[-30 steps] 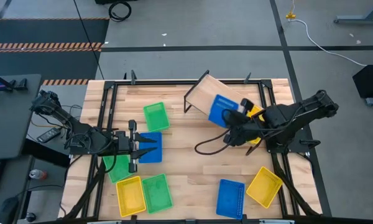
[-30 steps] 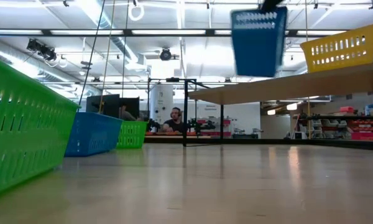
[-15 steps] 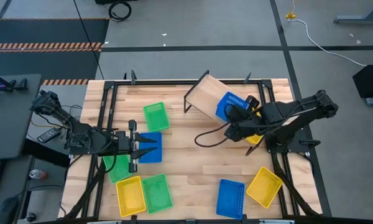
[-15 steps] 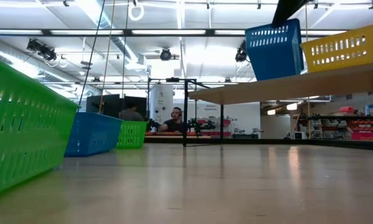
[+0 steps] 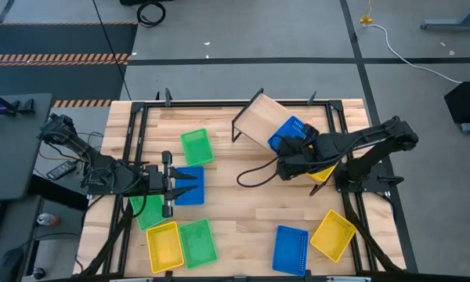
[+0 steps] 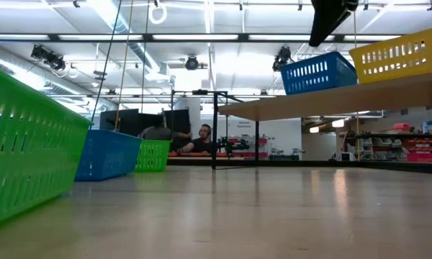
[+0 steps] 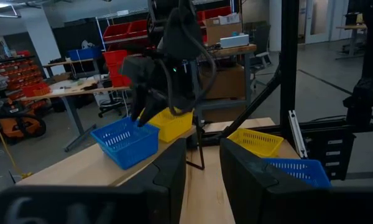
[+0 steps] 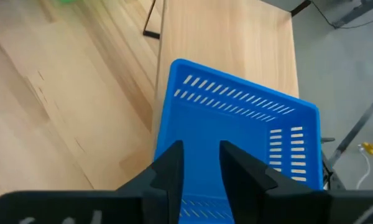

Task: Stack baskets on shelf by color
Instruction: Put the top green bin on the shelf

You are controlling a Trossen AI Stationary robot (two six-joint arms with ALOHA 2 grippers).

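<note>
The shelf (image 5: 260, 119) stands tilted near the far edge of the table (image 5: 235, 196). A blue basket (image 5: 291, 131) sits flat on the shelf, and a yellow basket (image 6: 397, 55) sits just beside it on the same board. The right gripper (image 5: 286, 166) hangs just in front of the blue basket. From its own wrist camera its two fingers (image 8: 170, 169) stand a little apart over the basket's near wall, with a narrow gap between them, and nothing is pinched in the gap. A black cable (image 5: 254, 176) loops out from that arm above the table.

The left gripper (image 5: 189, 184) waits near the left edge of the table, over another blue basket (image 5: 192, 190). Its fingers stand a little apart and hold nothing.

More baskets lie around on the table. A green basket (image 5: 197, 146) lies toward the far left side. Another green one (image 5: 145, 210) peeks out under the left arm. A yellow one (image 5: 163, 245) and a green one (image 5: 198, 242) lie side by side at the near left corner. A blue one (image 5: 291, 248) and a yellow one (image 5: 333, 234) lie near the near right corner.

Behind the table, a person (image 6: 201, 141) sits at a desk far back in the room. No writing can be read.
</note>
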